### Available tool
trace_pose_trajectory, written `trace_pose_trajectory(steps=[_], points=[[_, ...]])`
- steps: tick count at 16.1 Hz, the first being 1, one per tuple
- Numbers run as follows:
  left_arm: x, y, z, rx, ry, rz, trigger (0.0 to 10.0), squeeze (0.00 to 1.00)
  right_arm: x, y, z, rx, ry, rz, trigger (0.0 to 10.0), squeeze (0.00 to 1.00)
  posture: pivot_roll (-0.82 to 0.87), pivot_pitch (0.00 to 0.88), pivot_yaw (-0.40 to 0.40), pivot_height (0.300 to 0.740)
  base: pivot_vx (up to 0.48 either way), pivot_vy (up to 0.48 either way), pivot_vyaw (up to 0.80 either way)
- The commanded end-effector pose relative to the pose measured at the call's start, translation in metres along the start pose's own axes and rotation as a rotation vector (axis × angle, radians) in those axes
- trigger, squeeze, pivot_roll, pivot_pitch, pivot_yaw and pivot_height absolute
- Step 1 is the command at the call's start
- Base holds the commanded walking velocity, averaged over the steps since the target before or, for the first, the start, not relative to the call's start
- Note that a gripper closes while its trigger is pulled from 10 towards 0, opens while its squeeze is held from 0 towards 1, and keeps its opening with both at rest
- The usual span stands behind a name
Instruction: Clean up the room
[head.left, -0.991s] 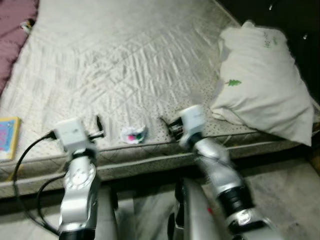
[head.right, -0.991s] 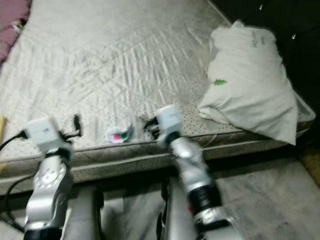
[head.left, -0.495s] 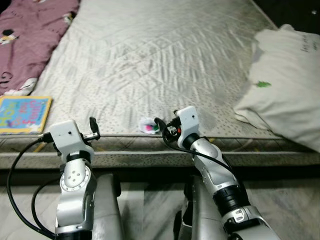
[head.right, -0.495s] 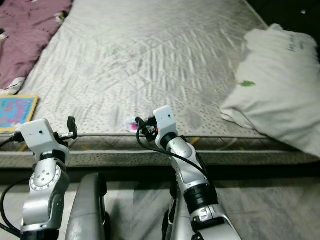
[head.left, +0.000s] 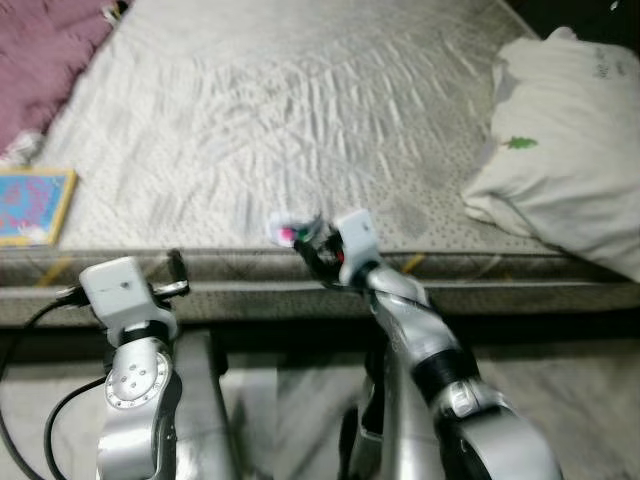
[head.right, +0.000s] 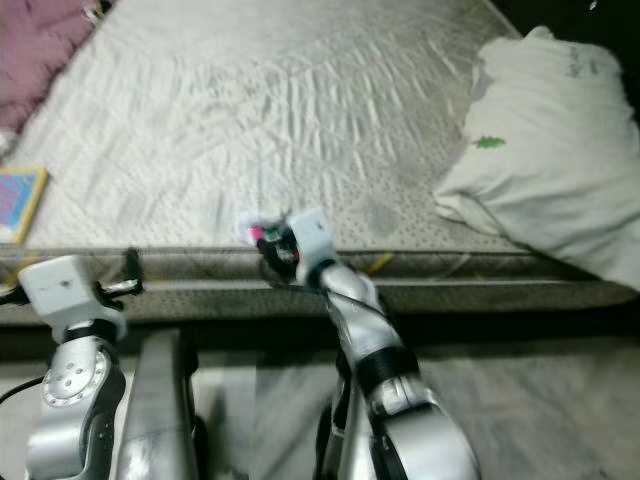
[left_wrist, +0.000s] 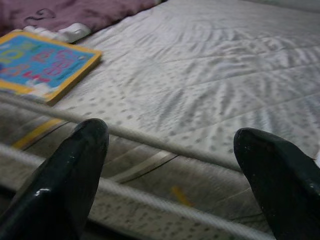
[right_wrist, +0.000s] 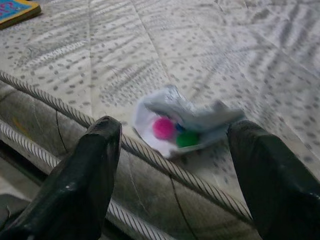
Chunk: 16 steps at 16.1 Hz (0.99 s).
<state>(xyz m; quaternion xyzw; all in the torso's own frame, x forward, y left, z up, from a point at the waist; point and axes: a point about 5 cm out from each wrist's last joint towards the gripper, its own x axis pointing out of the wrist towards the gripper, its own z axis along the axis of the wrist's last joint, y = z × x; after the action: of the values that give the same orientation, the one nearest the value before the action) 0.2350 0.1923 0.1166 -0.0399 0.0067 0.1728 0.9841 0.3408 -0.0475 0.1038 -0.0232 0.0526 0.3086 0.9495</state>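
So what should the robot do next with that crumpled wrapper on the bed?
Probably ease the right tool forward a little, then close. Its fingers are open and the wrapper lies just ahead between them, near the mattress edge, not yet touched.

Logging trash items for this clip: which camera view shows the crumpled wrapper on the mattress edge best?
The right wrist view: the crumpled wrapper sits large between the open right gripper, pink and green spots visible, though slightly blurred. Both eye views show it only as a small blurred scrap at the mattress edge.
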Motion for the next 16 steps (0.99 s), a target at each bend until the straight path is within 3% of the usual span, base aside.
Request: trace_pose_trajectory(steps=[1, 6, 12, 16], points=[[-0.005, 0.004, 0.004, 0.008, -0.011, 0.018, 10.0, 0.0, 0.005, -0.001, 0.008, -0.001, -0.021, -0.009, 10.0, 0.0, 0.23, 0.156, -0.103, 0.491, 0.0, 0.0, 0.0], [-0.032, 0.024, 0.007, 0.042, 0.009, 0.1, 10.0, 0.0, 0.03, 0.011, 0.028, 0.002, -0.055, -0.069, 10.0, 0.0, 0.36, 0.206, -0.131, 0.491, 0.0, 0.0, 0.0], [-0.042, 0.022, 0.011, 0.044, 0.028, 0.114, 10.0, 0.0, 0.038, 0.009, 0.032, -0.006, -0.013, -0.238, 10.0, 0.0, 0.38, 0.235, -0.137, 0.491, 0.0, 0.0, 0.0], [-0.042, 0.021, 0.011, 0.046, 0.036, 0.124, 10.0, 0.0, 0.04, 0.012, 0.034, -0.045, 0.007, -0.271, 10.0, 0.0, 0.38, 0.241, -0.143, 0.491, 0.0, 0.0, 0.0]])
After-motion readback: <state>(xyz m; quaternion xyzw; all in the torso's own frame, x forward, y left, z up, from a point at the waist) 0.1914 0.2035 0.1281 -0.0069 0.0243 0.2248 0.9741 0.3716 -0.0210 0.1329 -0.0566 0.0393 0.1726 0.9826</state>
